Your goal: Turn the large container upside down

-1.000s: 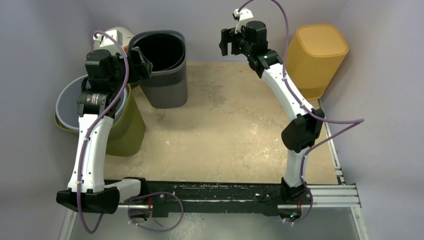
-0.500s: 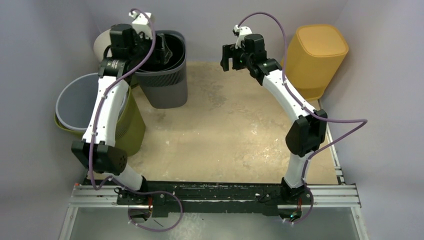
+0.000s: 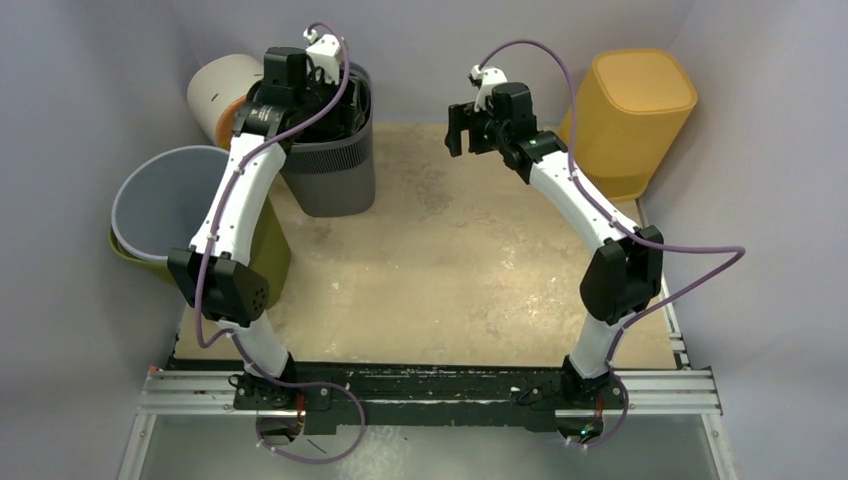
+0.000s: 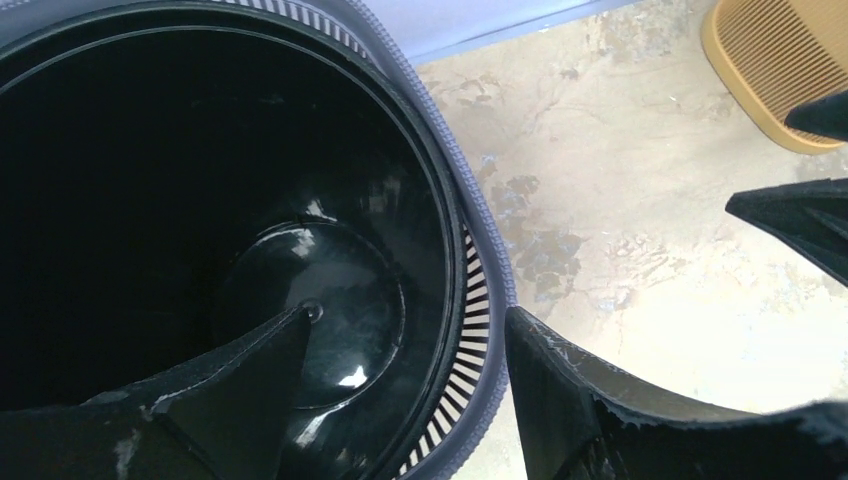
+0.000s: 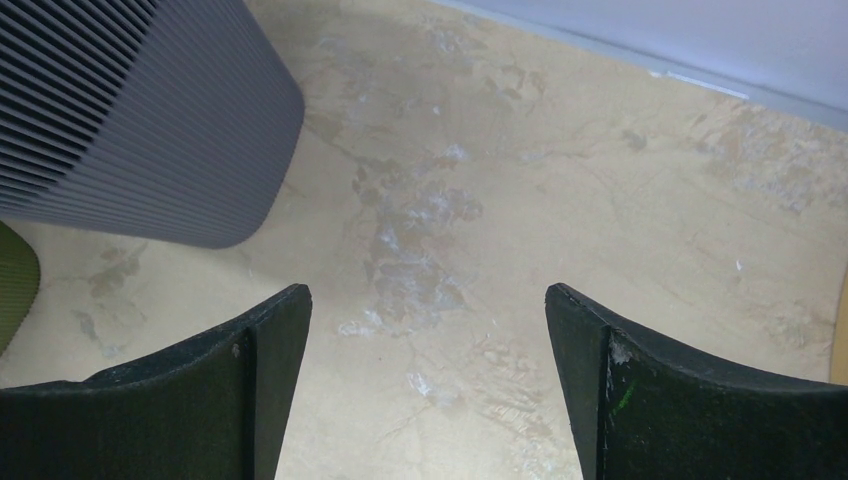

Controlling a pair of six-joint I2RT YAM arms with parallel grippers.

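The large container [image 3: 330, 170] is a dark grey ribbed bin standing upright, mouth up, at the back left of the table. My left gripper [image 3: 332, 88] hangs over its right rim. In the left wrist view the left gripper [image 4: 405, 335] is open and straddles the rim [image 4: 470, 230]: one finger is inside over the glossy black bottom, the other is outside against the rim's edge. My right gripper [image 3: 457, 125] hovers open over bare table to the right of the bin. The right wrist view shows the right gripper [image 5: 428, 320] with nothing between its fingers and the bin's ribbed wall [image 5: 130, 110] at upper left.
A yellow bin [image 3: 640, 110] stands mouth down at the back right corner. At the left a pale grey bin [image 3: 165, 205] sits nested in an olive one [image 3: 262, 250]. A white cylinder [image 3: 215, 90] lies behind them. Walls close in the back and both sides.
My left arm swung right and slightly back over the dark bin, and its gripper now straddles the rim, jaws slightly narrower. The right gripper drifted a little lower and toward the front of the table.
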